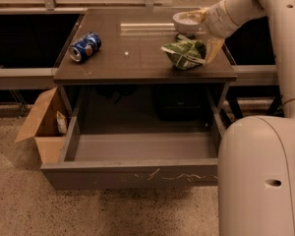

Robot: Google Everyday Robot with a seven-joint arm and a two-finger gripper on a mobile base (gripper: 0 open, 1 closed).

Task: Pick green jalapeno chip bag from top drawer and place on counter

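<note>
gripper (207,32) upper right; jaws spread | green jalapeno chip bag (184,53) just lower-left; long axis left-right; on counter (132,58)

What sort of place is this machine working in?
Likely a lab or office test area: grey metal table with open top drawer, cardboard box on speckled floor. The gripper hovers by the green jalapeno chip bag on the counter.

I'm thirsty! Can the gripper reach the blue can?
Probably yes. The gripper is by the green jalapeno chip bag at the counter's right; the blue soda can lies left, nothing between.
</note>
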